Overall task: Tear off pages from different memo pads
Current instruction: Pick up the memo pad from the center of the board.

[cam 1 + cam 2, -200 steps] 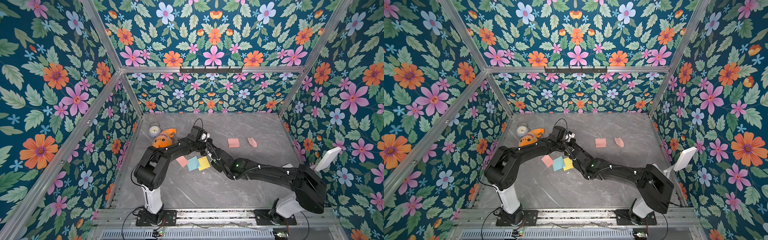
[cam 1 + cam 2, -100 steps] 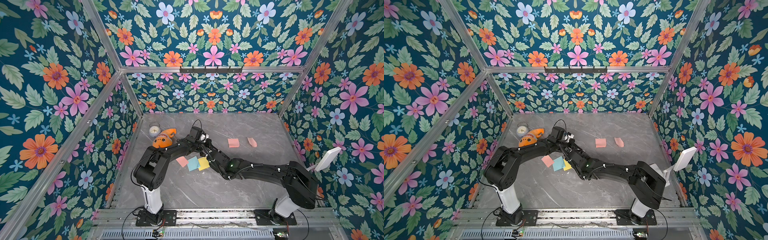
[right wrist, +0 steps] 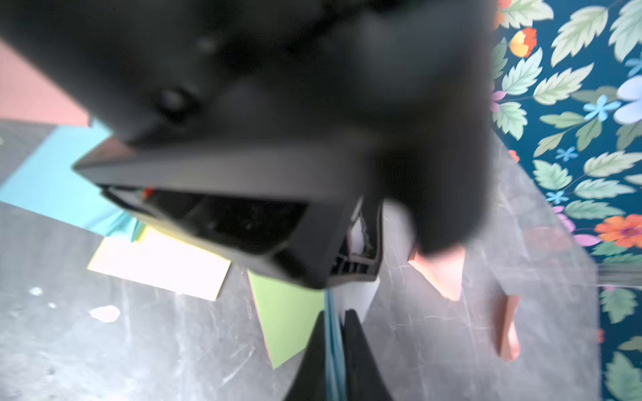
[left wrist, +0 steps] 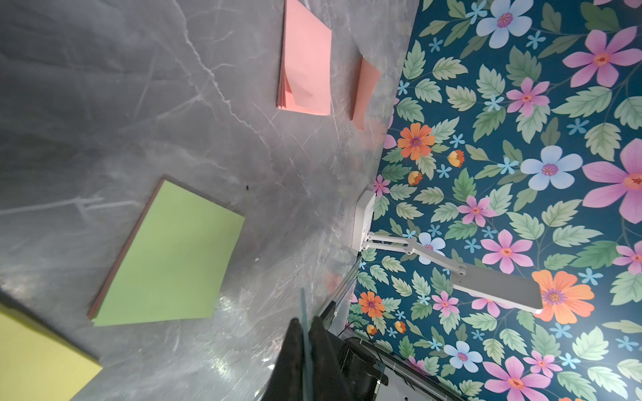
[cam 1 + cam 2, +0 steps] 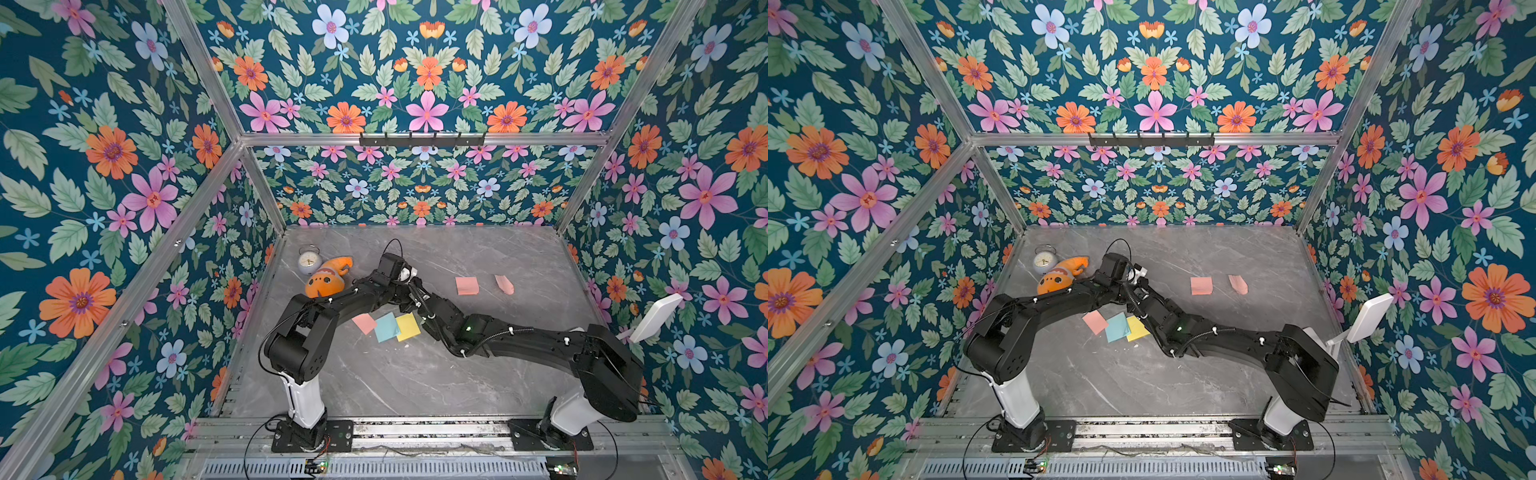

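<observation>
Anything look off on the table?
Yes. The far salmon page is curled up rather than flat, beside the salmon pad. The blue square and yellow square overlap, with the pink square askew beside them. Pale scraps lie on the table.

I see floral wallpaper panels [image 5: 104,166] on three sides in an aluminium frame [image 5: 216,99], and a black hook rail [image 5: 422,140] on the back crossbar. Grey marble-look tabletop [image 5: 415,382]. A white lamp panel [image 5: 654,318] stands at the right edge, angled inward.
</observation>
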Robot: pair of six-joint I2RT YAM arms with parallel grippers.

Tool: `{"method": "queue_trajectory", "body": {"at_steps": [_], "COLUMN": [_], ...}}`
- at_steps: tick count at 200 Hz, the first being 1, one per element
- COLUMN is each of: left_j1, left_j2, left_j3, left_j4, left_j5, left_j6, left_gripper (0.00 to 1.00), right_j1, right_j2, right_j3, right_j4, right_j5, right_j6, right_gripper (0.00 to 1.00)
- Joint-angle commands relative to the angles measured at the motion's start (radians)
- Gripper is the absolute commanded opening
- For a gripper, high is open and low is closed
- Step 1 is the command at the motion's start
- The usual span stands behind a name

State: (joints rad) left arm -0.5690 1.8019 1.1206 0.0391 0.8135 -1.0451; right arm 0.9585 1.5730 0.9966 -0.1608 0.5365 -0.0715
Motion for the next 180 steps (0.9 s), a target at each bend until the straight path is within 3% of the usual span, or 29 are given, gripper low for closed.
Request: {"method": "queue_trajectory", "body": {"at_steps": [1, 57, 85, 112, 125, 152, 180], "left_j1": [0.010, 0.052, 0.042, 0.010, -0.011, -0.070, -0.118], "left_j2": [-0.025, -0.109, -0.156, -0.164, -0.155, -0.111, -0.065], "left_j3": [-0.006, -0.115, -0.248, -0.370, -0.410, -0.465, -0.455], "left_j4": [0.049, 0.291, 0.612, 0.957, 1.084, 1.335, 1.377], "left_j5": [0.022, 0.008, -0.080, -0.177, -0.222, -0.316, -0.324], "left_j6": [0.006, -0.050, -0.092, -0.164, -0.194, -0.263, -0.272], "left_gripper": [0.16, 0.35, 0.48, 0.65, 0.71, 0.75, 0.74], "right_j1": [-0.018, -0.116, -0.177, -0.270, -0.293, -0.296, -0.296], "right_j2": [-0.040, -0.218, -0.311, -0.410, -0.446, -0.465, -0.435], "right_j3": [-0.010, -0.094, -0.140, -0.269, -0.332, -0.417, -0.470], "right_j4": [-0.027, -0.007, 0.052, 0.282, 0.419, 0.634, 0.807], "right_j5": [-0.085, -0.313, -0.442, -0.590, -0.603, -0.587, -0.559], "right_j6": [0.123, 0.405, 0.586, 0.841, 0.941, 1.102, 1.209], "right_gripper": [0.07, 0.04, 0.04, 0.04, 0.04, 0.05, 0.06]}}
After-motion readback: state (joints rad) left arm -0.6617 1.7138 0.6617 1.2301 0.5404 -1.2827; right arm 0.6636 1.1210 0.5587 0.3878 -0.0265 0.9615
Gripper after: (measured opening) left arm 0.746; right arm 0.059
